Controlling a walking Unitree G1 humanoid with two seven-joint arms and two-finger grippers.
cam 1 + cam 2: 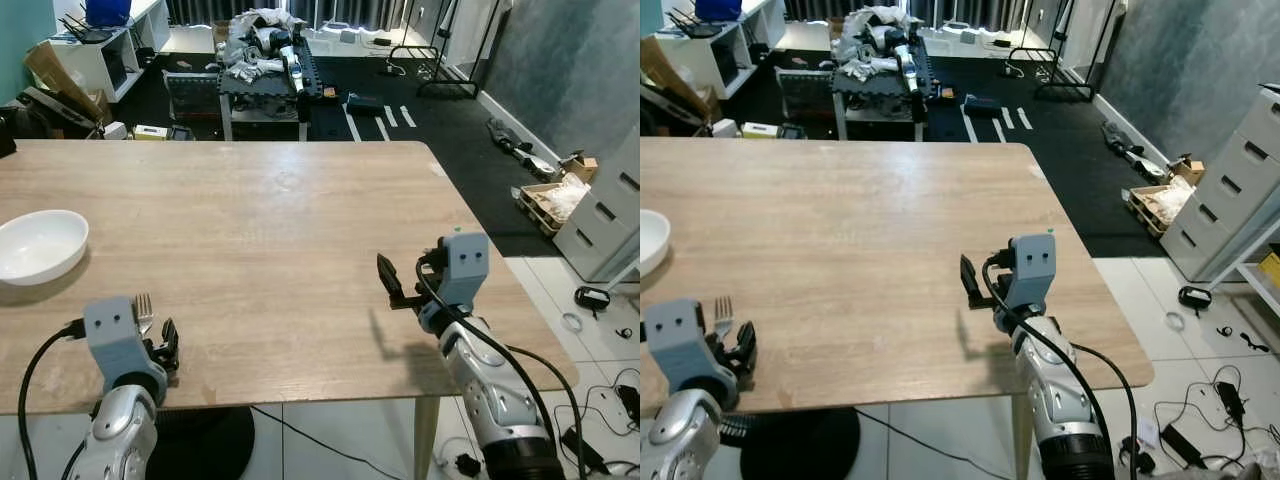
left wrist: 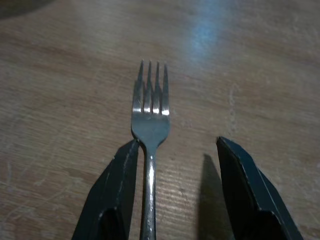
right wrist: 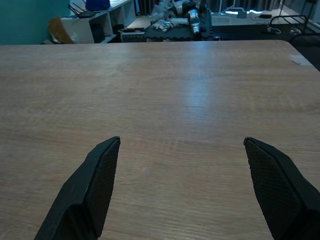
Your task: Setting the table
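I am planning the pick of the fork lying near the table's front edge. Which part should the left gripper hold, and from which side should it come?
Grip the fork by its thin handle just behind the tines, probably from above. It lies flat on the table, so the open left gripper must straddle the handle; now the handle lies against one finger, so centring first seems wise.

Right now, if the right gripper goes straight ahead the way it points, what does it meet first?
Probably nothing: the open right gripper points across the bare table toward its far edge, and that path looks free. Depth is hard to judge.
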